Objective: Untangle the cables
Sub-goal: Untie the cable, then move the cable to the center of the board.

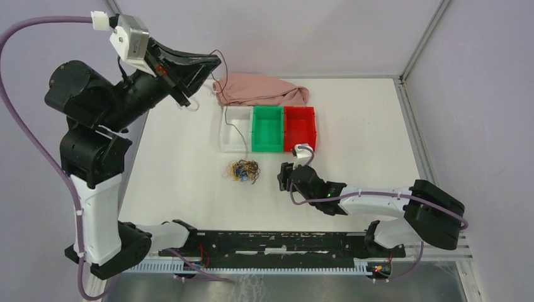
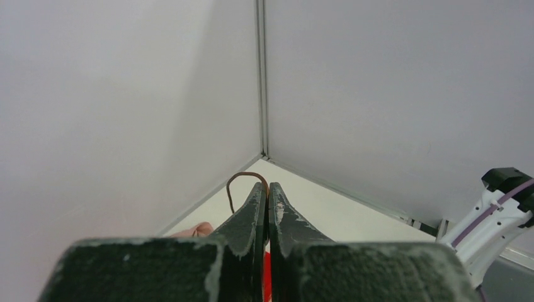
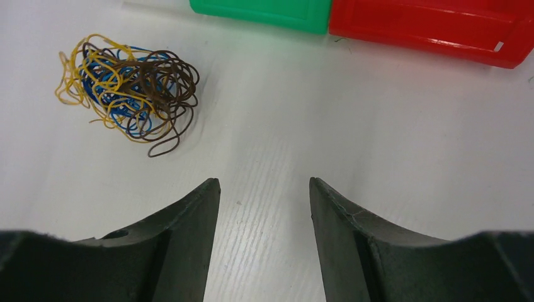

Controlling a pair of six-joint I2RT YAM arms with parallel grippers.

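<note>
Fingers of the left gripper [image 2: 268,192] are pinched shut on one thin dark brown wire [image 1: 227,119], held high. The strand hangs lengthwise from there down to the white plastic bin [image 1: 224,141]. The right gripper [image 3: 264,185] sits spread, holding nothing, near the tangled clump of brown, yellow and blue cables [image 3: 126,88] on the white table [image 3: 378,138]. One strand looks partly freed; the roundish clump is mostly left to do.

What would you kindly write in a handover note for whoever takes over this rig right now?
Left gripper: shut on one brown cable, raised high; the cable trails down across the white bin.
Right gripper: open, low over the table beside the bundle.
Done: one cable partly lifted out, at most.
Left: the bundle of brown, yellow and blue cables is tangled.
</note>
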